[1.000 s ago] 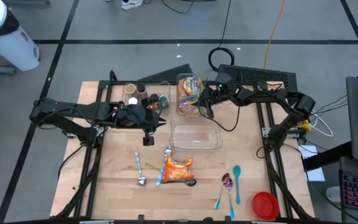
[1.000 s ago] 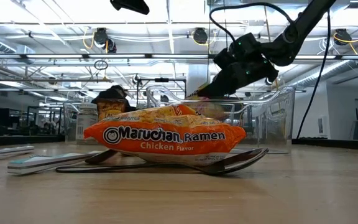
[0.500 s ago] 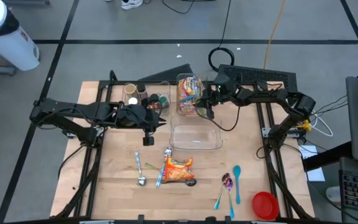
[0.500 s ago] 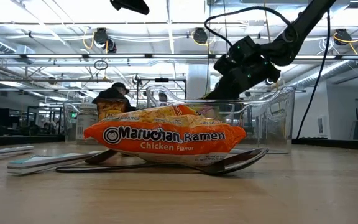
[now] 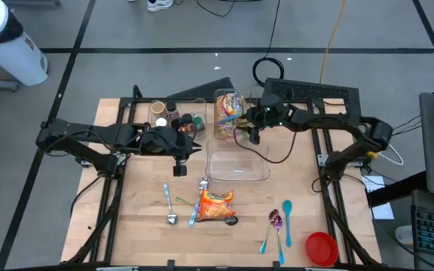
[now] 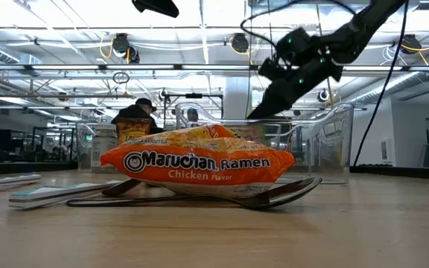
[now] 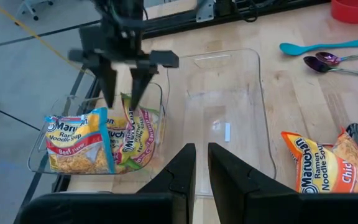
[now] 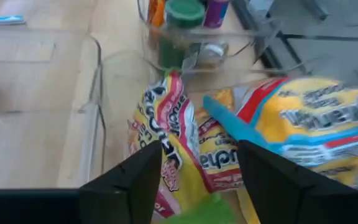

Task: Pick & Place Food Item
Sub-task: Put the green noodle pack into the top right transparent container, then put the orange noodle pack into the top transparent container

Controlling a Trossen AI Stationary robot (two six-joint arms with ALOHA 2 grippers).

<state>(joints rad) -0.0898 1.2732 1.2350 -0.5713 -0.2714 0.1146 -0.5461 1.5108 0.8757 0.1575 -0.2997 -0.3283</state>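
- High view: the right gripper (image 5: 252, 132) hangs over the edge of the clear bin of ramen packets (image 5: 229, 114) at the table's far side, with the empty clear container (image 5: 237, 163) just in front of it. The left gripper (image 5: 179, 159) hangs left of the empty container, well away from the packets. An orange chicken ramen packet (image 5: 216, 206) lies nearer the front edge, between a metal spoon (image 5: 169, 208) and a purple spoon (image 5: 272, 226); a teal spoon (image 5: 287, 218) and a red bowl (image 5: 322, 247) sit to the right.
- Low view: the chicken ramen packet (image 6: 199, 161) fills the foreground, resting on a spoon; the right gripper (image 6: 270, 100) is tilted down above the clear containers behind it, holding nothing.
- Left wrist view: the left gripper (image 7: 201, 167) has its fingers nearly together — clenched on nothing. Beyond it, the right gripper (image 7: 122, 93) stands with its fingers parted just above a yellow ramen packet (image 7: 138, 130), beside a beef ramen packet (image 7: 76, 140) in the same bin.
- Right wrist view: the right gripper (image 8: 199, 180) is spread and empty — the yellow ramen packet (image 8: 169, 134) lies directly between and below its fingers (image 8: 129, 183), not gripped.
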